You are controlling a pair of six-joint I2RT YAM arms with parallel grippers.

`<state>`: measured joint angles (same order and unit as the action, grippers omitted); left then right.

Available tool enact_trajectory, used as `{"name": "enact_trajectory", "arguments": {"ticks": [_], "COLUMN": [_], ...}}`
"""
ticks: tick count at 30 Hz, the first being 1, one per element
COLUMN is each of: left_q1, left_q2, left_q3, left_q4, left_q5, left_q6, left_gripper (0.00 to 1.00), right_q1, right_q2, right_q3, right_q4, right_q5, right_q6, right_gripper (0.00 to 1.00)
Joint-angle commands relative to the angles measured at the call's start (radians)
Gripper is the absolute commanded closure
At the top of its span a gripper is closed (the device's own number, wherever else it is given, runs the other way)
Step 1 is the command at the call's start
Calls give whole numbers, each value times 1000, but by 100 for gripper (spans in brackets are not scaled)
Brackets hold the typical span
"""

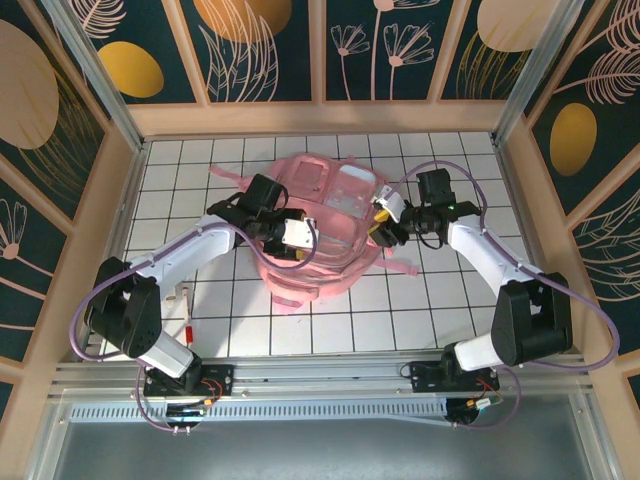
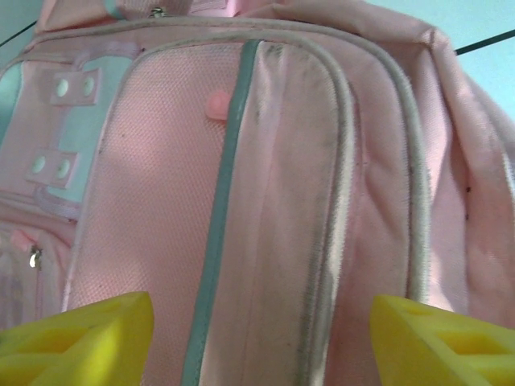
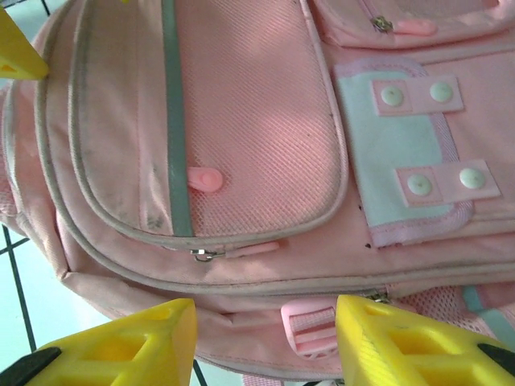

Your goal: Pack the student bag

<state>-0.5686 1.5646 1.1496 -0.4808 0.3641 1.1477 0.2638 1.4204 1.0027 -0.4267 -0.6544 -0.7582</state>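
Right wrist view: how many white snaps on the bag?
4 on the student bag: two on the upper tab, two on the lower tab. Others may be hidden.

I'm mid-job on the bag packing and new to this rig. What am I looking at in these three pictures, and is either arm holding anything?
You see two robot arms bolted at the near edge of a white tiled table. The overhead picture looks down from behind them: the left arm and the right arm both reach to the student bag, the pink backpack in the middle. A small red stick-like item lies on the table near the left arm's base. The other two pictures come from cameras on the wrists; the yellow wedges at the bottom are each arm's own fingers. The left fingers and the right fingers stand apart, close over the bag's pink front, holding nothing.
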Motion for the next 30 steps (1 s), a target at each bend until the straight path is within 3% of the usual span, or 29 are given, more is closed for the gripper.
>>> {"name": "enact_trajectory", "arguments": {"ticks": [1, 3, 10, 13, 15, 17, 20, 25, 30], "left_q1": [2, 3, 1, 1, 2, 1, 3, 59, 96], "left_q2": [24, 36, 89, 125, 134, 130, 70, -38, -70], "left_q3": [5, 15, 13, 19, 16, 27, 32, -4, -54], "left_q4": [-82, -36, 81, 77, 71, 53, 77, 128, 168], "left_q5": [24, -35, -143, -177, -178, -177, -139, 91, 195], "left_q6": [-4, -54, -39, -40, -24, -1, -14, 3, 7], "left_gripper": [30, 32, 42, 52, 67, 100, 100, 100, 100], "right_q1": [14, 29, 51, 50, 51, 51, 49, 53, 56], "right_q2": [-29, -21, -12, -29, -50, -71, -84, -44, -1], "right_q3": [-13, -17, -17, -32, -62, -94, -113, -94, -85], "right_q4": [-7, 12, 22, 34, 59, 92, 62, -26, 84], "right_q5": [-86, -81, -44, -5, 30, 74, 99, 14, 6], "right_q6": [-40, -45, -59, -50, -52, -52, -121, -372, -464], "right_gripper": [52, 52, 52, 52, 51, 50, 50, 50, 49]}}
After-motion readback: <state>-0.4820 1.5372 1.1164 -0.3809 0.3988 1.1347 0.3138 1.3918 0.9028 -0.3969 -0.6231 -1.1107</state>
